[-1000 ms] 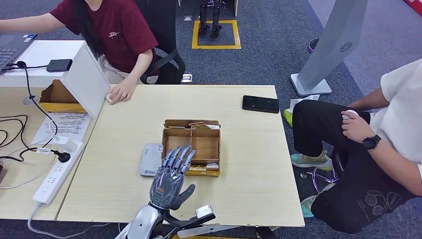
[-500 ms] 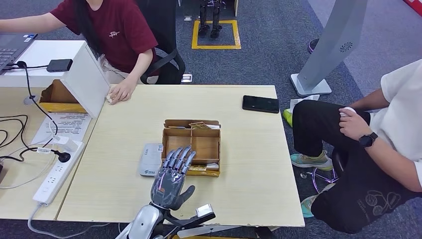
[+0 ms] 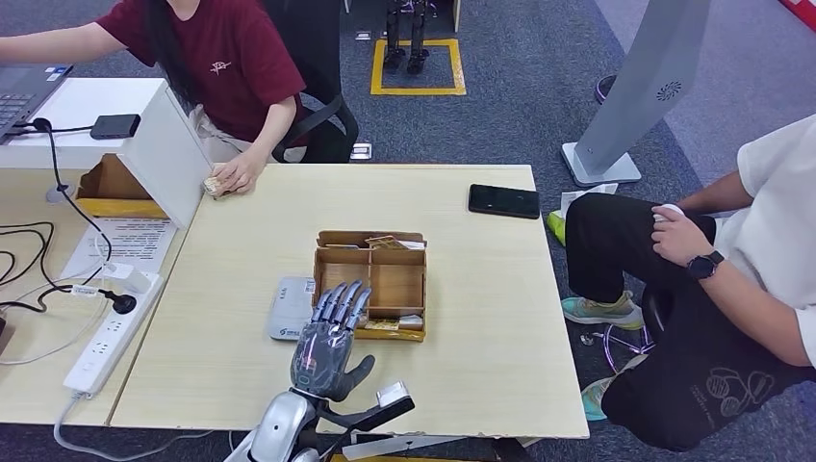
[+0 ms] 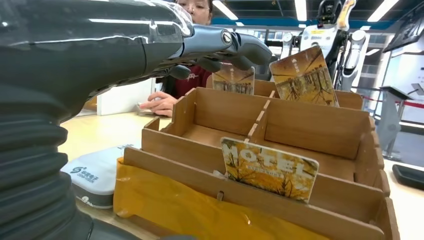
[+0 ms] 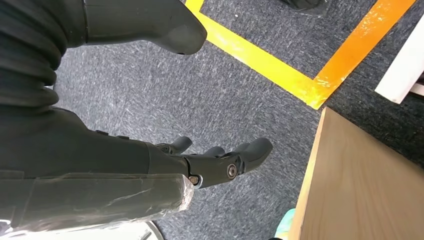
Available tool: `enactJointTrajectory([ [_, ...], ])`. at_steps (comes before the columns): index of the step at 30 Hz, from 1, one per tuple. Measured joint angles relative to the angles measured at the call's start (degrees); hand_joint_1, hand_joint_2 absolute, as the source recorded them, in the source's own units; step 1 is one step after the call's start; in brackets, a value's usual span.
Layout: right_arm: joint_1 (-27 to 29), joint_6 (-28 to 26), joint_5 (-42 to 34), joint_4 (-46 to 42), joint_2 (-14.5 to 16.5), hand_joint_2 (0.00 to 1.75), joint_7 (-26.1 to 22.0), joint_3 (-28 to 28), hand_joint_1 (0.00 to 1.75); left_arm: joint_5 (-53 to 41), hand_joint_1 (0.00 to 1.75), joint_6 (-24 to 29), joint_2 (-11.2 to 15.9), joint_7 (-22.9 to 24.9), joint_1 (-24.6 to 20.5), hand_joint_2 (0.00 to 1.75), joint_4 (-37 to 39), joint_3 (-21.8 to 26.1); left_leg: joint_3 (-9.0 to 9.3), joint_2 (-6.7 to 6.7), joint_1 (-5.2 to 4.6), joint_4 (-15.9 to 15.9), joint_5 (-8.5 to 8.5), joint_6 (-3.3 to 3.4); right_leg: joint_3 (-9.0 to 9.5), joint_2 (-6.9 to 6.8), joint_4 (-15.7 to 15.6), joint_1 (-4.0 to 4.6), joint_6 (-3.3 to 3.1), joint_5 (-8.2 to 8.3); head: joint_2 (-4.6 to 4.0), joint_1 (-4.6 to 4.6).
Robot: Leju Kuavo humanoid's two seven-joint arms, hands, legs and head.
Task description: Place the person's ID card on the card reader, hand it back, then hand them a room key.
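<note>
At the far left corner of the pale wooden table point(image 3: 481, 356), the person in the dark red shirt point(image 3: 226, 58) rests a hand point(image 3: 236, 173) on the edge. This hand holds a small pale flat thing point(image 3: 211, 185). I judge it is the ID card, but it is too small to be sure.

Nearer to the robot lies the flat grey-white card reader point(image 3: 291, 308), just beside the left wall of the brown wooden divided box point(image 3: 370, 281). The robot's left hand point(image 3: 330, 346) hovers over the near part of the table, its fingertips above the near left part of the box. Its fingers are stretched and it holds nothing. The right hand point(image 5: 215, 160) hangs beside the table over the grey carpet, fingers loosely apart, also holding nothing.

The step, as I judge it, is to fetch the ID card. The left hand should travel forward and to the left, passing over the reader and clear of the box walls. It should offer an open palm or pinch the free edge of the card, away from the person's fingers. Then it should lay the card flat on the reader.

The count: one reader, one box and three yellow printed room key cards point(image 4: 269, 169) standing in it, one in front and two behind. There is one black phone point(image 3: 503, 200) and two people, the second one in a white shirt point(image 3: 775, 221) at the right.
</note>
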Motion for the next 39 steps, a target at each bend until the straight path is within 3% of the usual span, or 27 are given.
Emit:
enactJointTrajectory([
  [15, -0.08, 0.48, 0.41, 0.01, 0.25, 1.75, 0.62, 0.7, 0.0, 2.65, 0.0, 0.39, -3.11, -2.52, -1.91, 1.75, 3.95, 2.37, -0.01, -0.01, 0.0, 0.0, 0.0, 0.0, 0.0, -0.01, 0.0, 0.0, 0.0, 0.0, 0.0, 0.01],
  [39, -0.54, 0.81, 0.42, -0.01, 0.57, 1.75, 0.8, 1.39, 0.0, 3.46, 0.0, 0.49, -5.02, -4.2, -2.3, 1.75, 5.28, 2.59, -0.01, -0.03, 0.0, 0.0, 0.0, 0.0, 0.0, -0.02, 0.01, 0.0, 0.0, 0.0, 0.0, 0.0],
])
